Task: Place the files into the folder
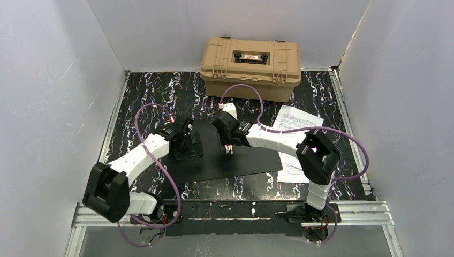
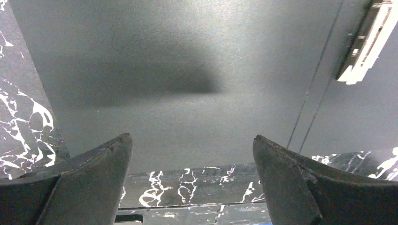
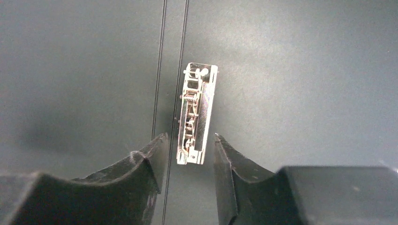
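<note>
"Where were the files (image 1: pixel 299 120)?"
"By the right edge, right of my right gripper (image 3: pixel 190 137), long side pointing far to near. That arm was nearer."
"Your fingers?"
"Right ones a little apart around one clip (image 3: pixel 197 112). My left gripper (image 2: pixel 191 137) was wide apart over one open folder (image 1: pixel 251 160), mid-worktop. I couldn't count the sheets."

The folder (image 1: pixel 251 160) lies open mid-table (image 1: pixel 160 91), with a clip (image 3: pixel 197 115) on it beside its spine. The files (image 1: pixel 300 120) lie just right of it and the case (image 1: pixel 249 61) stands behind. The left gripper (image 1: pixel 187 145) hangs over the folder's left half, the right gripper (image 1: pixel 229 150) over the clip.
</note>
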You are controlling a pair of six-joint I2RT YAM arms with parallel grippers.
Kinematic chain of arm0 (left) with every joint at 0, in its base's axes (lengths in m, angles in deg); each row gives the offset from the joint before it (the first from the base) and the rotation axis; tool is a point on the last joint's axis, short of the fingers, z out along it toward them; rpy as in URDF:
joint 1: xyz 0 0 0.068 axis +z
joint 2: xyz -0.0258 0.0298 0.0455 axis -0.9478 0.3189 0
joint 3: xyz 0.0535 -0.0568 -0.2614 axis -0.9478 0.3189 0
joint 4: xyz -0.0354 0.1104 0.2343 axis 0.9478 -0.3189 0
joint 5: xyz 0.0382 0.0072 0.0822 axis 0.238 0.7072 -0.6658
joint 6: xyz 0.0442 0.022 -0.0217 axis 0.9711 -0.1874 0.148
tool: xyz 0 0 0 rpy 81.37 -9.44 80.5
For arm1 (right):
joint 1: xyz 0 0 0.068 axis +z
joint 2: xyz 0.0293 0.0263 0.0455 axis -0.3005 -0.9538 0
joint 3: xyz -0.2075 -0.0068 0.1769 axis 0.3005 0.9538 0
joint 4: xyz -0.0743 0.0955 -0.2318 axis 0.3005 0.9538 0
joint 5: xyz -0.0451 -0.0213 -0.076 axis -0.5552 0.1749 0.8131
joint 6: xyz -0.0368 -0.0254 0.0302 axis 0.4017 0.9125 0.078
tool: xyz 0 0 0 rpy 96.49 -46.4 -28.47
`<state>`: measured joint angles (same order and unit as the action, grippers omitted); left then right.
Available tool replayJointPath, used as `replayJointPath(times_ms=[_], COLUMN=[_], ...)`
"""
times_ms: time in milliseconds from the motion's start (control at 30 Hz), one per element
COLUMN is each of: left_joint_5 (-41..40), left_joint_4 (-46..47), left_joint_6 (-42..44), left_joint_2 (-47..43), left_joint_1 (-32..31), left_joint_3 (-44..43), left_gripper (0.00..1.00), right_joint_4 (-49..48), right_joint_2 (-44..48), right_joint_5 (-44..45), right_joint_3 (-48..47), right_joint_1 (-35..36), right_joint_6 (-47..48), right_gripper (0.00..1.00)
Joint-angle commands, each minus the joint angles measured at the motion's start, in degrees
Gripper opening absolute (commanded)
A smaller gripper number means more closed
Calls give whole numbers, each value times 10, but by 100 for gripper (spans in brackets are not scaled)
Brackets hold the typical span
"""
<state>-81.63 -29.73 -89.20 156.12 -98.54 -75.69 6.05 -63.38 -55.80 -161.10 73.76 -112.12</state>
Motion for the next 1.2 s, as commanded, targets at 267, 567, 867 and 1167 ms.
replayJointPath(times_ms=[267,567,867,1167], left_joint_5=[-34,-41,-46,-48], left_joint_4=[2,1,1,1], left_joint_6=[-8,-10,-20,-19], left_joint_2=[49,70,94,102], left_joint_1=[-16,-24,-27,-29], left_joint_3=[22,26,32,31], left_gripper=[98,98,98,98], right_joint_4=[-9,-6,-5,-5], right_joint_2=[5,-15,-28,-36], right_joint_5=[-44,-43,-39,-29], right_joint_3=[14,20,27,35], right_joint_1=[14,27,33,34], right_joint_6=[-6,-11,-14,-15], right_gripper=[36,30,26,22])
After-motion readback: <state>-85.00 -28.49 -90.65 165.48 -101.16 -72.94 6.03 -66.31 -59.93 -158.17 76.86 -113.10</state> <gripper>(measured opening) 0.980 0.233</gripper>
